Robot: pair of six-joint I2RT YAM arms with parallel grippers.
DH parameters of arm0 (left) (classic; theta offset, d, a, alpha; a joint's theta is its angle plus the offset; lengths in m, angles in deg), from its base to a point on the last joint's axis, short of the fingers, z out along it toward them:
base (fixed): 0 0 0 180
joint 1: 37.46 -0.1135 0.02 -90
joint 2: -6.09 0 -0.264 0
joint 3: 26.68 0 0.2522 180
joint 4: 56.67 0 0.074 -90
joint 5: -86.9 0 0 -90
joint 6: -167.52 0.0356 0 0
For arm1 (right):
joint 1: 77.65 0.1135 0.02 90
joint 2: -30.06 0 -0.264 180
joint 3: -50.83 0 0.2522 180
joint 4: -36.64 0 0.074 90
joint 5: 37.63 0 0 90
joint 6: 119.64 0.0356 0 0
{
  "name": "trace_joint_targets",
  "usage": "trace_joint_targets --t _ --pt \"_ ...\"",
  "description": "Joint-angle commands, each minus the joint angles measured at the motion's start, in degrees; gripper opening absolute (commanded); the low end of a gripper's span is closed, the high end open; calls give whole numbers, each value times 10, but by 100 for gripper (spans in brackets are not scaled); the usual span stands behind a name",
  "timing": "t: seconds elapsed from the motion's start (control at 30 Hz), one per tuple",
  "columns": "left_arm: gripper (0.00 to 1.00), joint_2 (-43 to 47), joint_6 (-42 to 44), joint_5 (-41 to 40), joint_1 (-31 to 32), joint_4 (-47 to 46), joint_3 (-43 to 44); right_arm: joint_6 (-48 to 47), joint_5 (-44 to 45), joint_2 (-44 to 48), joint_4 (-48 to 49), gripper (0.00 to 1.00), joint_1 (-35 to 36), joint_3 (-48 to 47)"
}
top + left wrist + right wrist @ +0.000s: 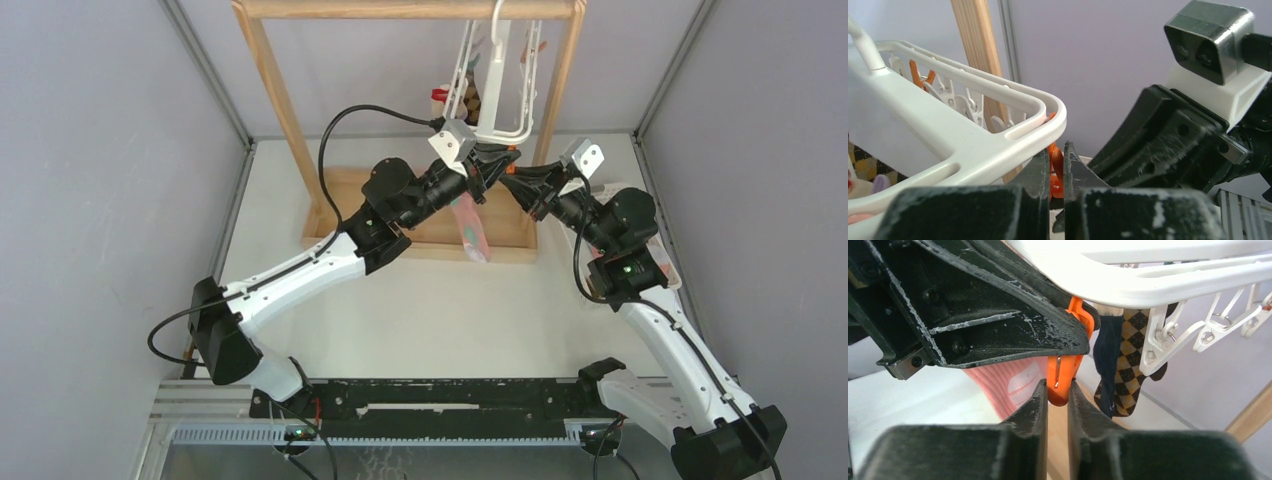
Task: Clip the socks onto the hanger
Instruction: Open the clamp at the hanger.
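Right hand [1055,388] pinches the orange clip [1069,365] under the hanger [1148,287] rim; left hand [1056,151] is at the clip too.

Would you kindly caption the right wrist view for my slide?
Right gripper pinches an orange clip under the white hanger, pink sock beside.

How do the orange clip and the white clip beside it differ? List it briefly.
Colour: the orange clip is bright orange, while the white clip is white. State: the orange clip is pinched in the right gripper, while the white clip hangs with no gripper on it. Both dangle from the hanger.
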Motion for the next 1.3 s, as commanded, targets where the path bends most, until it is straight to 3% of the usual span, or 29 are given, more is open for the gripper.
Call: trace_joint_targets --t 0.0,0.07,0.13,0.43,0.8,1.1,1.23,1.27 --pt "0 13 -47 -14 23 73 -12 8 37 2 46 37 -4 -14" --pt "0 13 -71 -55 22 78 -11 2 48 0 33 55 -1 -14" --pt "0 13 -96 -77 22 83 -8 -5 56 -1 25 61 7 -15" --pt "0 10 -185 -100 23 75 -5 -29 92 -4 17 62 33 -25" --pt "0 -4 -210 -90 26 63 19 -42 139 -17 9 53 44 -25" --pt "0 -13 -205 -90 33 71 39 -43 147 -17 15 31 44 -18" --pt "0 -11 -199 -87 36 73 43 -42 154 -13 16 0 44 -15" --pt "0 -9 -196 -86 37 73 43 -43 157 -12 17 0 44 -14"
